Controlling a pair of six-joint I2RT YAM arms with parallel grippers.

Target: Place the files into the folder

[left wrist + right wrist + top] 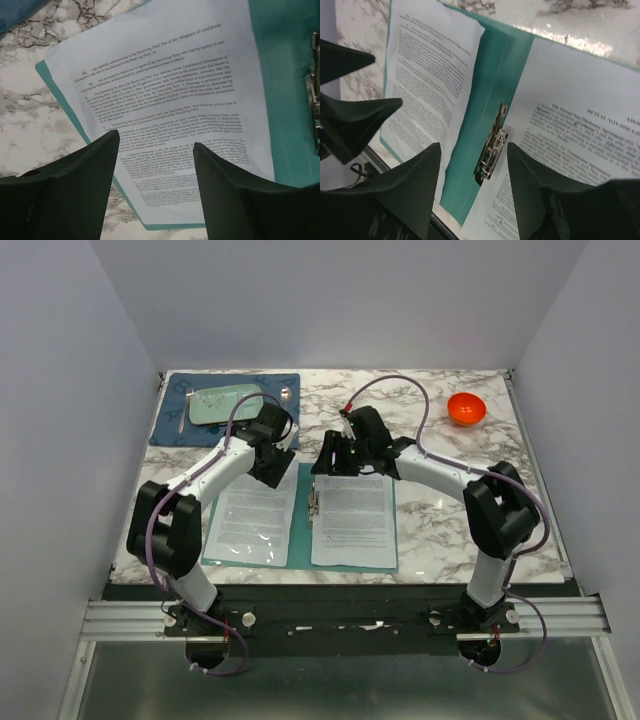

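top external view is showing the folder (pixel 300 525) lying open and flat on the marble table (pixel 440 520), near its front edge, with the files split across it: one sheet (pixel 250 520) is resting on the left half and another (pixel 352 520) on the right half. both arms are reaching in over the folder's far edge, their wrists near each other

the left gripper (pixel 156 140) is hanging over the left sheet with its fingers spread and nothing between them. the right gripper (pixel 473 145) is hovering above the spine, its fingers likewise apart and empty, straddling the metal clip (pixel 491 147) from above

several things are looking risky to me. neither sheet is visibly pinned; whether the right sheet's edge is sitting under the clip i cannot tell, so folding a cover over could be sliding loose paper out onto the marble. the left sheet's inner edge is seeming to lift slightly over the spine, and a cover swinging across could be catching and creasing it. the paper is thin and lying flat, so a finger trying to get under it is more likely to be pushing or buckling it than picking it up. a descending right finger could be snagging on the clip. with the two grippers working this near, they could also be knocking together
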